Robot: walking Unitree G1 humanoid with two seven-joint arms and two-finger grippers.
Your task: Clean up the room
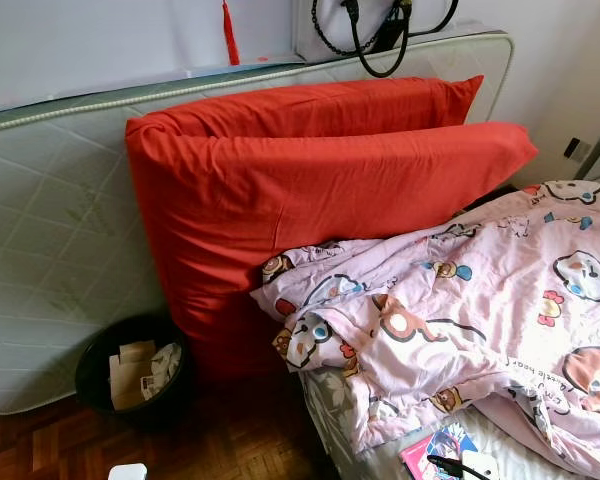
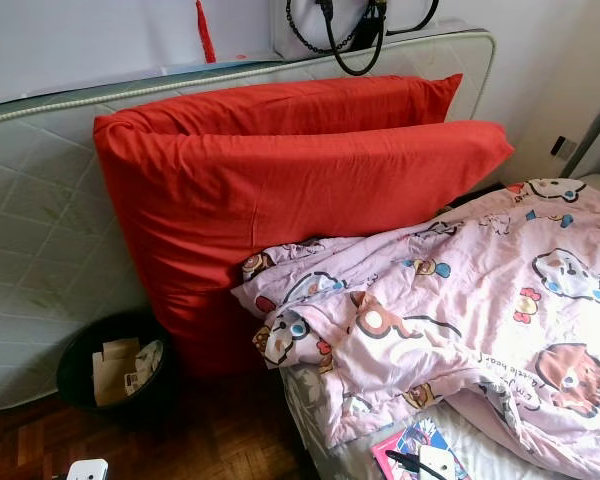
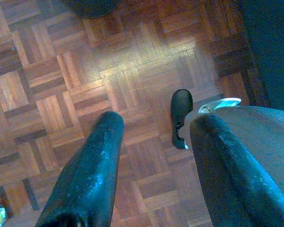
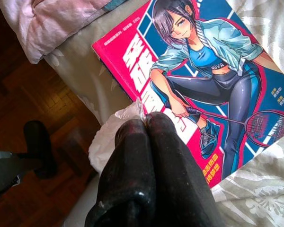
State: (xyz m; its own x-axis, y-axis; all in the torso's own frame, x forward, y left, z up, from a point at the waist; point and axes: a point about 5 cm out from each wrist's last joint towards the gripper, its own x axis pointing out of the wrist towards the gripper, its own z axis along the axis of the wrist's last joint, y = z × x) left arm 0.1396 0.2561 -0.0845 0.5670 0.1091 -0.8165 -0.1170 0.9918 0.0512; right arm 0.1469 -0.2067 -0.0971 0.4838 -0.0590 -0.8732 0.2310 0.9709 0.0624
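A folded red mattress pad leans on an upright mattress [image 1: 50,250]. A pink blanket [image 1: 460,320] covers the bed [image 2: 325,425]. Left, a black bin [image 1: 130,375] holds paper scraps. The right hand [image 4: 144,125] pinches white tissue [image 4: 109,139] beside a comic book [image 4: 203,90]; the left hand [image 3: 151,137] hangs open over parquet floor [image 3: 61,80].

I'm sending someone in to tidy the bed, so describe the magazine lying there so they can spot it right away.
Start at the bed with the pink cartoon quilt. At its near edge, below the quilt, lies the magazine, flat on the grey floral sheet. Its bright red cover shows a drawn badminton player with a racket; the right gripper, shut on a white tissue, hangs over it.
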